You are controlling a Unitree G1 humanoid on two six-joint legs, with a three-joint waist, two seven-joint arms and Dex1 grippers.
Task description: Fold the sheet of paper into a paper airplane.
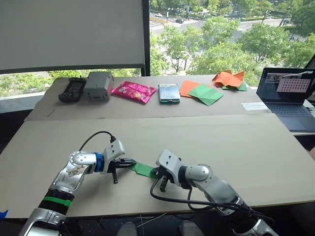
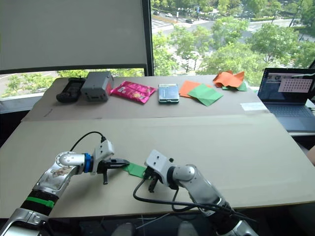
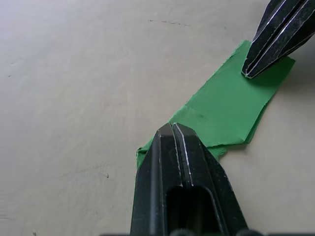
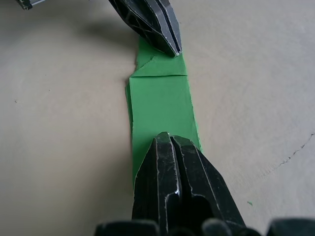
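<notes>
I am at a wide tan table (image 1: pixel 256 147), and the sheet of paper (image 4: pixel 160 105), bright green and folded into a narrow strip with visible creases, lies flat near the table's front edge between my two arms. My left gripper (image 3: pixel 172 129) has its two black fingers pressed together, their tips resting on one end of the strip, where a small folded corner pokes out beside them. My right gripper (image 4: pixel 166 139) is likewise closed, with its fingertips down on the opposite end of the strip. I cannot tell whether either gripper pinches the paper or simply presses it onto the table. Well apart from the strip, along the far side of the table by the window, sit a black handset (image 1: pixel 72 90), a grey box (image 1: pixel 98 85), a pink packet (image 1: pixel 133 91), a phone (image 1: pixel 169 92), a dull green square overlapping an orange sheet (image 1: pixel 205 94), a crumpled orange-and-green heap (image 1: pixel 229 79) and an open laptop (image 1: pixel 289 98).
</notes>
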